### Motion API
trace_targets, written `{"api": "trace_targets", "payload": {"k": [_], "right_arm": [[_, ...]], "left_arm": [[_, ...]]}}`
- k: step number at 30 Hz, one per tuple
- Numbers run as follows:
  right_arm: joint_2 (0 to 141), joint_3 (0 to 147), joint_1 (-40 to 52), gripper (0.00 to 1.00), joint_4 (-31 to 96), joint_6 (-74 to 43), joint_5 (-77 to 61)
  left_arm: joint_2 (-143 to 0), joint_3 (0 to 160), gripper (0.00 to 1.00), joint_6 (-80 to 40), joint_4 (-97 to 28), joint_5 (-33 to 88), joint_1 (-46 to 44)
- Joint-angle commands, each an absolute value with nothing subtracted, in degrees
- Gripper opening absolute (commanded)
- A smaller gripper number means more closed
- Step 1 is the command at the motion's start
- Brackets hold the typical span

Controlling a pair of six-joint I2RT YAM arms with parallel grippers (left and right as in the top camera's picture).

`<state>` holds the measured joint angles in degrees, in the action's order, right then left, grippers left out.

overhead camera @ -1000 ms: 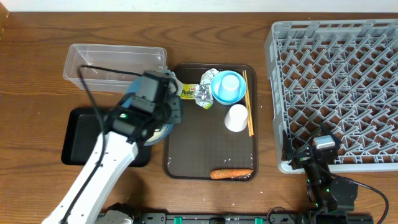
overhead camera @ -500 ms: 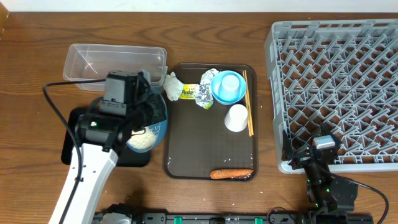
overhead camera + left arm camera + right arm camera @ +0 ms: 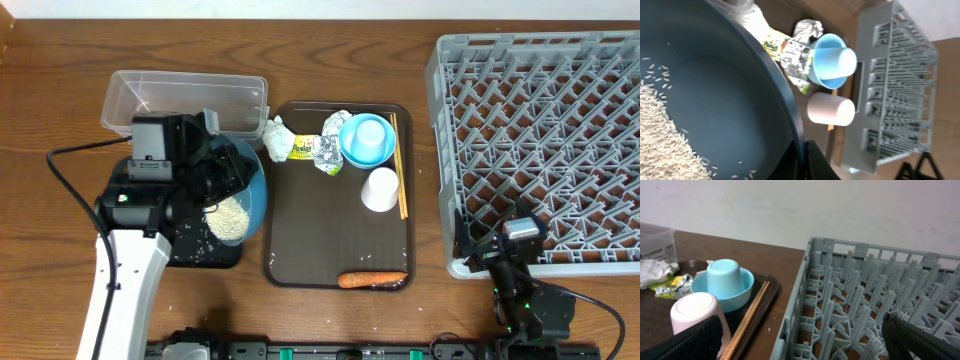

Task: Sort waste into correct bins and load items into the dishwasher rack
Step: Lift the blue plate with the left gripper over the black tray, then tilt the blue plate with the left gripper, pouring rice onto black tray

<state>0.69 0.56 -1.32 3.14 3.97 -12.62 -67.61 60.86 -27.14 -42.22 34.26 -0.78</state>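
Two arms. Overhead: left tool (image 3: 218, 172) clamped on the plate (image 3: 252, 185) rim, plate tilted above the black tray (image 3: 118, 238), just left of the brown tray (image 3: 320, 230). Rice (image 3: 232, 215) heaped on the plate, stray grains on the black tray. Tub (image 3: 180, 95) up-left of the brown tray, rack (image 3: 530, 120) right of it. On the brown tray: tissue (image 3: 277, 135), wrapper (image 3: 318, 152), cup (image 3: 370, 133) in bowl (image 3: 350, 150), white cup (image 3: 380, 188), chopsticks (image 3: 399, 170), carrot (image 3: 372, 280) at front edge.
Left wrist: rice low-left on plate, finger at rim.
Right wrist: right tool (image 3: 802, 345) wide open, empty, by the rack.
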Motion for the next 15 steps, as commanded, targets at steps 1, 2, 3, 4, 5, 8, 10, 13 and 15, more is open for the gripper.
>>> {"api": "trace_targets", "payload": {"k": [1, 2, 3, 4, 5, 8, 10, 13, 15], "right_arm": [[0.40, 0.32, -1.85, 0.99, 3.16, 3.27, -12.47], [0.40, 0.32, -1.85, 0.99, 3.16, 3.27, -12.47], [0.40, 0.32, -1.85, 0.99, 3.16, 3.27, -12.47], [0.40, 0.32, -1.85, 0.99, 3.16, 3.27, -12.47], [0.40, 0.32, -1.85, 0.99, 3.16, 3.27, -12.47], [0.40, 0.32, -1.85, 0.99, 3.16, 3.27, -12.47], [0.40, 0.32, -1.85, 0.99, 3.16, 3.25, -12.47], [0.40, 0.32, -1.85, 0.99, 3.16, 3.25, -12.47], [0.40, 0.32, -1.85, 0.99, 3.16, 3.27, -12.47]], "left_arm": [[-66.87, 61.93, 0.06, -27.11, -42.22, 40.77, 1.08], [-66.87, 61.93, 0.06, -27.09, -42.39, 41.45, 1.58], [-66.87, 61.93, 0.06, -27.11, -42.72, 41.80, 2.04], [-66.87, 61.93, 0.06, -27.09, -43.11, 42.02, 2.48], [-66.87, 61.93, 0.06, -27.11, -43.59, 42.06, 2.94], [-66.87, 61.91, 0.06, -27.14, -45.54, 42.37, 4.58], [-66.87, 61.52, 0.06, -27.11, -46.06, 45.06, 6.20], [-66.89, 60.69, 0.06, -26.83, -46.02, 50.11, 9.63], [-66.92, 60.45, 0.06, -25.52, -46.00, 53.21, 12.12]]}}
